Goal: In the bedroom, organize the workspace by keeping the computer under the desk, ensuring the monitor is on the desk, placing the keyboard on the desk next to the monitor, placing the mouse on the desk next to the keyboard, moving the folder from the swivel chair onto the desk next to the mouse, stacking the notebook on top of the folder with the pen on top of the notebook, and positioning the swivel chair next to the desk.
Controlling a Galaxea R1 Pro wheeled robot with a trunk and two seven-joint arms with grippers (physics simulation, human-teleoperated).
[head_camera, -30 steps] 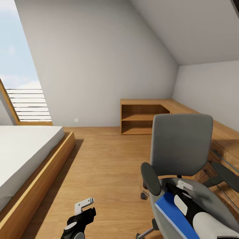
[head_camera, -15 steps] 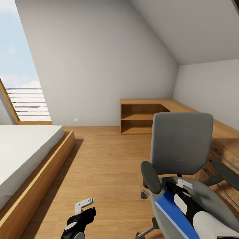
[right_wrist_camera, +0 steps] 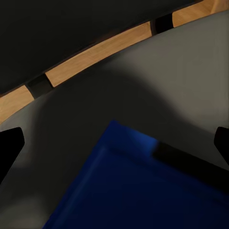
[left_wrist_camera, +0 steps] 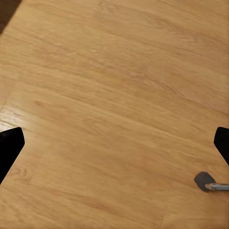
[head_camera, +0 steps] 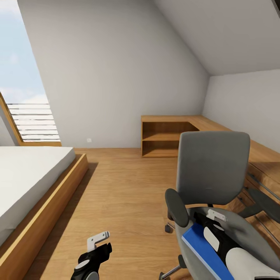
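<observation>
The swivel chair (head_camera: 212,167), grey with black armrests, stands at the right on the wood floor. The bright-blue folder (head_camera: 200,251) lies flat on its seat (right_wrist_camera: 181,71). My right gripper (head_camera: 212,218) hovers open just above the seat, over the folder's (right_wrist_camera: 129,195) far corner, with its dark fingertips (right_wrist_camera: 9,148) spread wide. A dark strip (right_wrist_camera: 191,164) crosses the folder near that corner; I cannot tell what it is. My left gripper (head_camera: 99,240) hangs low over bare floor to the left of the chair, open (left_wrist_camera: 114,148) and holding nothing.
A bed (head_camera: 27,182) on a wooden platform fills the left side. A low light-wood cabinet (head_camera: 167,136) runs along the back and right walls, close behind the chair. One chair caster (left_wrist_camera: 206,181) sits near my left gripper. Open floor (head_camera: 124,186) lies between bed and chair.
The whole picture has crept up a trifle since a second ago, so the camera moved. Arms, chair and folder keep their places.
</observation>
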